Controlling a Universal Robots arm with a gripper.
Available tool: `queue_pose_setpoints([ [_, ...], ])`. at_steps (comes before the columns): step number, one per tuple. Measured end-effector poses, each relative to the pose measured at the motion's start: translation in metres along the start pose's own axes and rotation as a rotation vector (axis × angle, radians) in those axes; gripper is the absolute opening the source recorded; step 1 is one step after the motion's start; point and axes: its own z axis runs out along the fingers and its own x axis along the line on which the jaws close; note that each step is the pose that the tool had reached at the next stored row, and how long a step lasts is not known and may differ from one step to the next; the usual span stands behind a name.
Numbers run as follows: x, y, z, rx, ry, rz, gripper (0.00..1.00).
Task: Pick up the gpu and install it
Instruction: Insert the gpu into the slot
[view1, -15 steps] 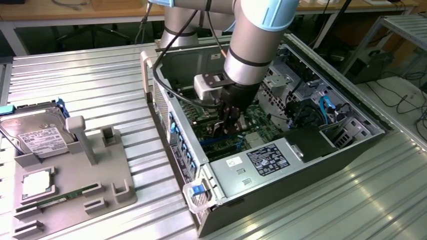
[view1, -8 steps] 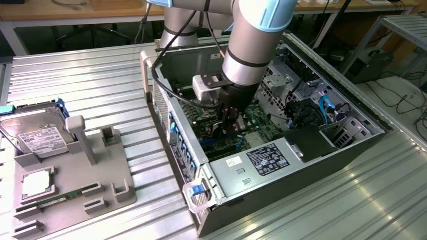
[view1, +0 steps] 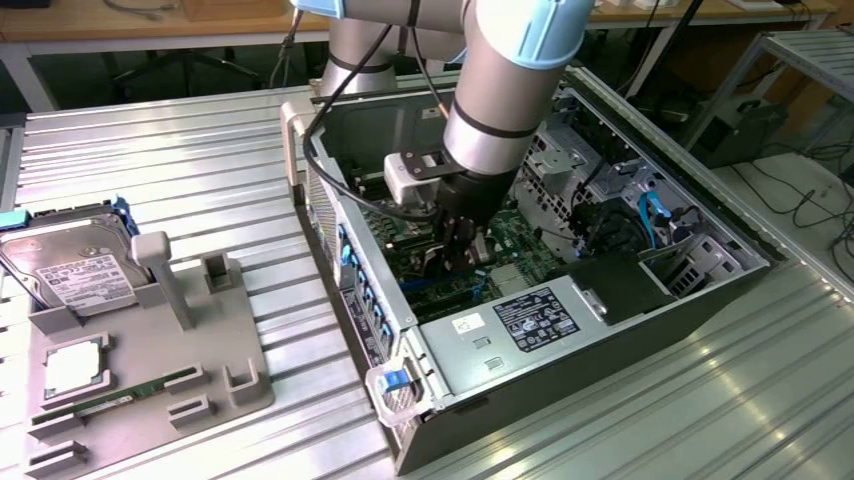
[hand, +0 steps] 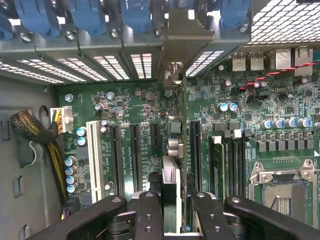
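fingers: The fingers (hand: 172, 210) are partly closed and are squeezing the gpu (hand: 172, 150) between them. The two black fingertips (hand: 150, 215) are pressing on its two flat sides.
gpu: The card is standing on its thin edge. It is looking like a dark, thin strip running straight out from between the fingers.
long way: Its long side is running away from the fingers toward its silver end bracket (hand: 182, 40) at the far end, right by the case's back wall.
slot: Just under the card the green board (hand: 240, 100) is lying flat. The long black slots (hand: 135, 150) are lying the same way as the card, close on both sides of the fingers. I cannot tell if the card's edge is touching a slot yet.
case: In the exterior view the arm is reaching down into the open computer case (view1: 694, 240), and the fingers (view1: 461, 245) are sitting low inside it.
far off: A grey holder (view1: 200, 340) with a hard drive (view1: 74, 265) is sitting on the surface, well apart from the fingers.
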Motion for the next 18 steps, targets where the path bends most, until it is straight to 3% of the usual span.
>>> queue_pose_setpoints([
  [18,-0.0030,0.0014,0.0015,-0.0001,-0.0011,0.000,0.28],
])
